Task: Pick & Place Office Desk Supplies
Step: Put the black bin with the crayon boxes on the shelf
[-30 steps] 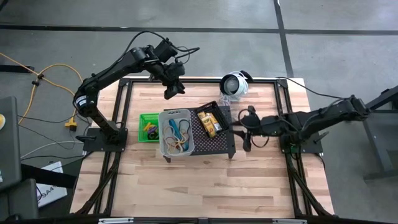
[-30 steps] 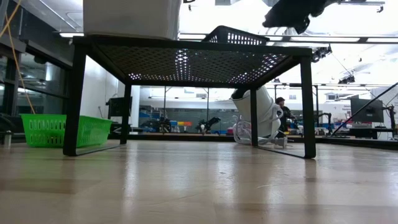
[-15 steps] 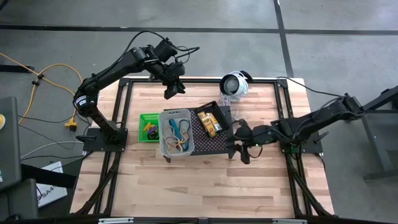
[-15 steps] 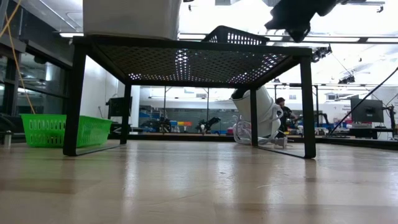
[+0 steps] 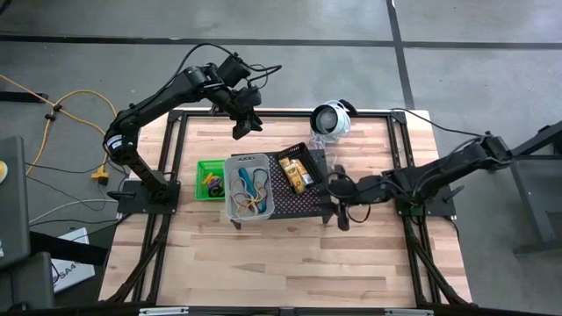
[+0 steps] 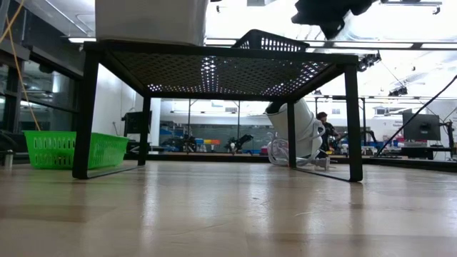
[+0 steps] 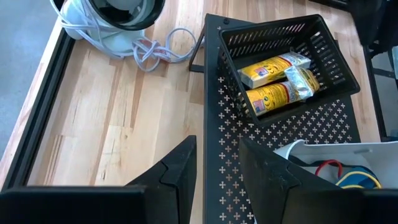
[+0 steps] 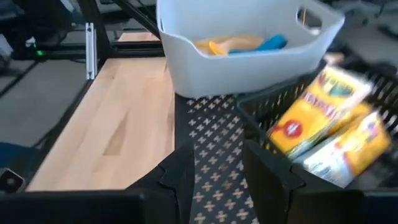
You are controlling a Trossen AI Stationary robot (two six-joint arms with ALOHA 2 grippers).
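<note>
A pale clear bin (image 5: 233, 200) holding coloured bands (image 5: 251, 188) and a black bin (image 5: 292, 156) holding yellow packs (image 5: 297, 175) both stand on the black perforated stand (image 5: 307, 207). A green bin (image 5: 200, 180) with small loops sits on the table to the stand's left. My right gripper (image 5: 338, 213) hovers open at the stand's near right corner, above its top (image 6: 325, 18), pointing toward the bins (image 8: 217, 180). My left gripper (image 5: 244, 125) hangs open in the air beyond the stand's far edge (image 7: 217, 174).
A round white-and-silver device (image 5: 332, 118) with a coiled cable (image 7: 155, 46) lies on the table behind the stand. Black frame rails (image 5: 176, 158) run along the table's left and right sides. Bare wood (image 5: 290, 263) stretches across the near half of the table.
My right gripper has swung toward the table's left and near edge, from beside the stand's right side to its near right corner, and has turned toward the bins. The left arm and the bins have kept still.
</note>
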